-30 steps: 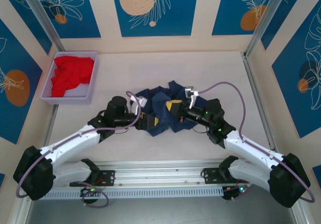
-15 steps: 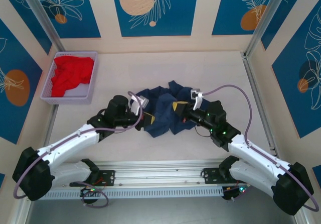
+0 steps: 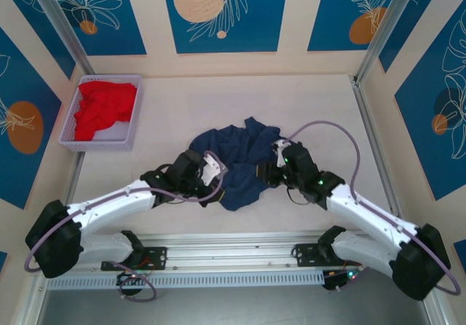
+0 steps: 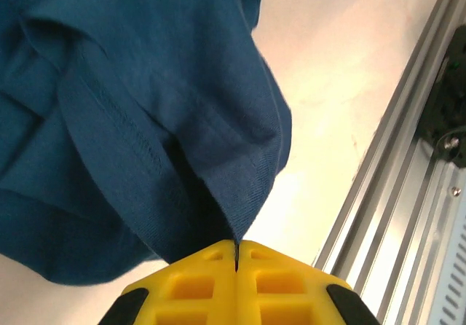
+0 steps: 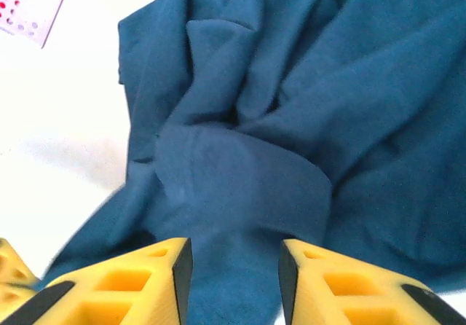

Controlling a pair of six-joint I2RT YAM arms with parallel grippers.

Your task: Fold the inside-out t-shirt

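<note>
Where the overhead camera looks down, the inside-out t-shirt [image 3: 244,154] lies in a crumpled navy heap at the middle of the bench [image 3: 182,103], just beyond the two arms. The left hand [image 3: 218,181] is at the heap's near left edge and the right hand [image 3: 268,170] at its near right side, only the left touching the cloth. Well apart from them, at the far left corner, a lilac basket [image 3: 73,137] holds a red garment [image 3: 105,110].

Through the left wrist camera, the left hand [image 4: 237,246] has its yellow fingers [image 4: 196,281] pressed together, clamped on a stitched hem fold of the t-shirt [image 4: 145,121], which drapes away from the grip. The pale bench [image 4: 342,63] shows beside it, with an aluminium rail [image 4: 393,194] running along the right.

Through the right wrist camera, the right hand [image 5: 229,267] has its yellow fingers [image 5: 320,296] standing apart, with rumpled folds of the t-shirt [image 5: 277,121] lying in front of and between them. A corner of the basket [image 5: 29,4] shows at top left.
</note>
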